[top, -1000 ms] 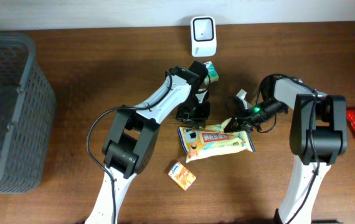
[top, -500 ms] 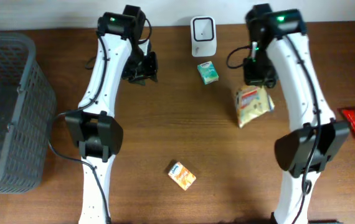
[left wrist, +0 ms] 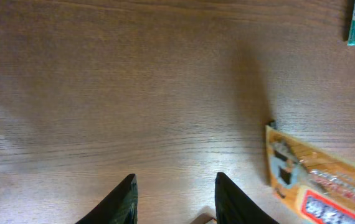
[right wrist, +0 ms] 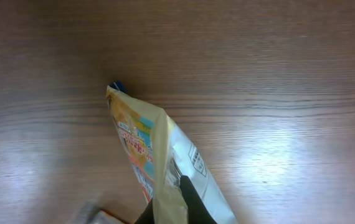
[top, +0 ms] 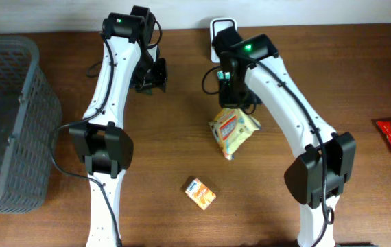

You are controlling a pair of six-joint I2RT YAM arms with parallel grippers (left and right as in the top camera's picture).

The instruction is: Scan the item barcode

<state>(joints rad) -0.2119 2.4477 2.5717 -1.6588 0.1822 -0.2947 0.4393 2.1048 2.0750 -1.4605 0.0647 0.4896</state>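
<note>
1. Table (top: 360,199): dark brown wood with a fine, straight grain; nearly the whole overhead view is filled by it.
2. Pale strip (top: 319,12): seen along the table's far edge; whether it is wall or ledge cannot be told.
3. Basket (top: 3,62): grey mesh, set at the table's left end and cut off by the frame.
4. Light: soft and diffuse; a pale sheen (right wrist: 271,146) is thrown across the wood in the right wrist view.

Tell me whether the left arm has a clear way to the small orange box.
Probably yes: the left hand is open and empty, and only bare table lies between it and the orange box.
</note>
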